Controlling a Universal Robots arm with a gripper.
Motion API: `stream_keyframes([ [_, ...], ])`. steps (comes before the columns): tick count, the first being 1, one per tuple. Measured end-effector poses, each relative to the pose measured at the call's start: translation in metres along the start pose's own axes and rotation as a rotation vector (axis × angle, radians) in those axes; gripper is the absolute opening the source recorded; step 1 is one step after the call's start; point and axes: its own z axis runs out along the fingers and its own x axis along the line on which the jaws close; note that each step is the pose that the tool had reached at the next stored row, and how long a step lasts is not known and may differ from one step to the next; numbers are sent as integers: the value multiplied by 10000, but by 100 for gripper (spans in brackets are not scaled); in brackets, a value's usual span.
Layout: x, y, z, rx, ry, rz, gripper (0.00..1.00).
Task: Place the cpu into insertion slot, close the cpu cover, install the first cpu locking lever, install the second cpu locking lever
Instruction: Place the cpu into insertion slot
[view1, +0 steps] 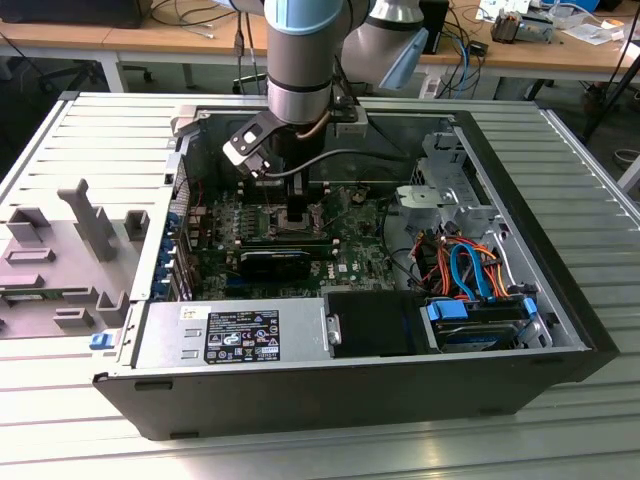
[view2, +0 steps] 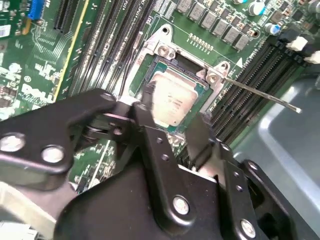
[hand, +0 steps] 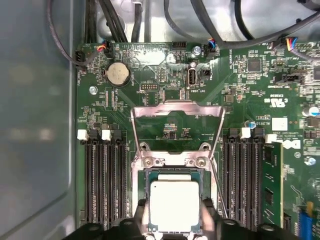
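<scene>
The cpu (hand: 175, 202), a square chip with a silvery top, lies in the insertion slot (hand: 173, 171) on the green board. My gripper (hand: 175, 220) stands right over it, and the two black fingers (view2: 145, 107) are on either side of the cpu (view2: 172, 102), not yet shut on it. The cpu cover (hand: 177, 106) is swung open and lies back on the board beyond the slot, with the board showing through its window. A thin metal locking lever (view2: 260, 92) stands free beside the slot. In the exterior view my gripper (view1: 300, 218) reaches down into the open computer case.
Long black memory slots (hand: 102, 180) flank the socket on both sides. A coin battery (hand: 118, 74) and cables lie beyond the cover. The case holds a power supply (view1: 240, 335) and drive cables (view1: 470, 270). A grey fixture (view1: 60, 260) sits at the exterior view's left.
</scene>
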Motion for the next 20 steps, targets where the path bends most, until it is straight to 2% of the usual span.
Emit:
stream_keyframes([
  [2, 0, 1, -1, -1, 2, 2, 35],
  [3, 0, 9, -2, 9, 0, 1, 35],
  [4, 0, 19, -3, 20, 0, 1, 23],
  [5, 0, 37, -3, 44, 0, 2, 17],
  [6, -1, 47, -3, 53, 0, 1, 17],
  [7, -1, 55, -3, 60, 0, 1, 11],
  [11, -3, 118, -4, 120, 3, -12, 11],
  [16, -2, 131, -17, 134, 21, -475, 11],
  [20, -1, 130, -100, 133, 55, -528, 11],
])
